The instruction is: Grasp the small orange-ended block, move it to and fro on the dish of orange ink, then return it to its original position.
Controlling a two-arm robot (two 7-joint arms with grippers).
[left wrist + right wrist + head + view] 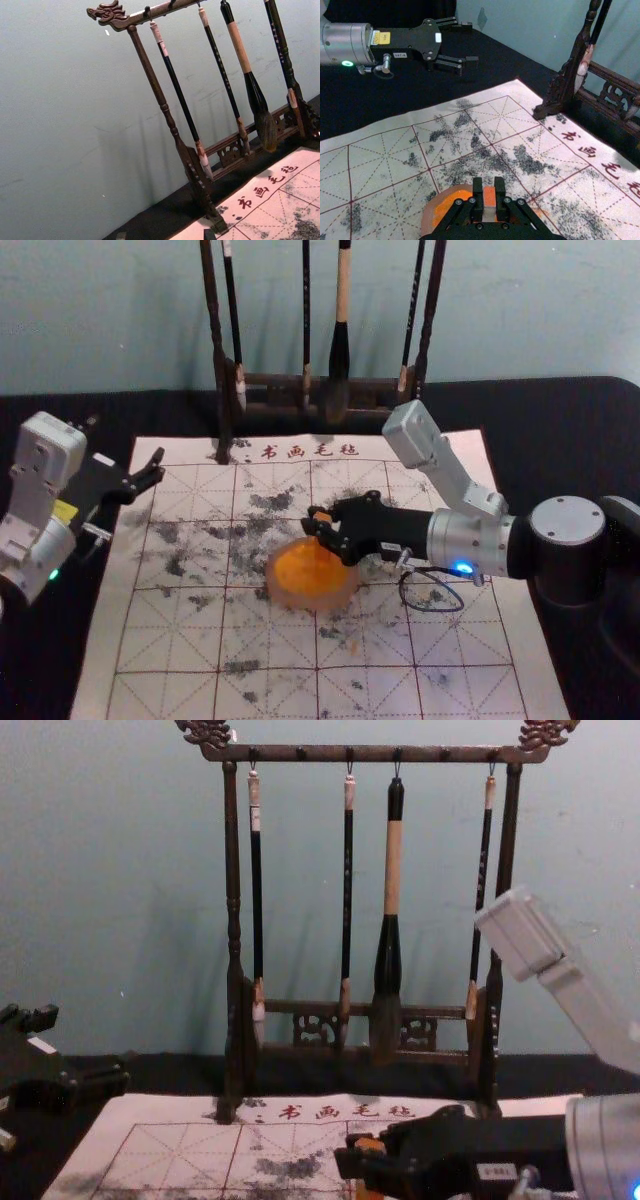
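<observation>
Right end effector: gripping orange-ended block.
Block position: at ink dish; ink contact, cannot tell.
Left end effector: open, near mat's far left corner.
Rack: behind mat, four brushes hanging.

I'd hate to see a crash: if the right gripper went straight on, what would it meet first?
Probably the left gripper, across the mat; the right gripper might just miss it, heights being unclear.

Four brushes hang from a carved rack.
</observation>
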